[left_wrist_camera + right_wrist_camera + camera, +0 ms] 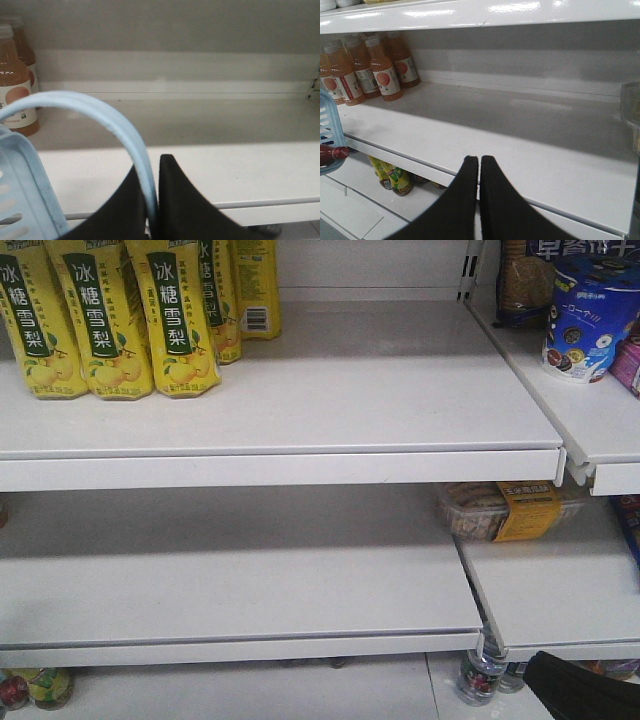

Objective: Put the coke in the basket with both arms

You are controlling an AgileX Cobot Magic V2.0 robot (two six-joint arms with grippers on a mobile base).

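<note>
The left gripper [151, 200] sits at six o'clock in its own wrist view, its two black fingers pinched on the thin pale blue handle [100, 111] of the basket [22, 185]. The handle rises between the fingers and arches up and over toward nine o'clock, where the slotted blue wall of the basket fills the lower left corner. Beyond it lies a white shelf [210, 165], with orange juice bottles [12, 85] standing at ten o'clock.

The right gripper [479, 172] also shows at six o'clock in its wrist view, its fingers pressed together with only a hairline seam between them and nothing held. From this gripper the coke [334, 153] lies well apart, out at nine o'clock: only its red cap and a bit of red neck show, lying on its side and poking past the basket's rim [330, 131] at the left edge of the view. How much of it sits inside the basket I cannot tell.

A row of orange juice bottles [382, 72] stands at ten o'clock on the shelf, and green-labelled bottles [395, 177] stand on the level below at eight o'clock.

In the front view, yellow pear drink bottles [110, 315] crowd eleven o'clock, a blue snack tub [590, 315] sits at two o'clock, and a black arm part [585, 688] shows at five o'clock.
</note>
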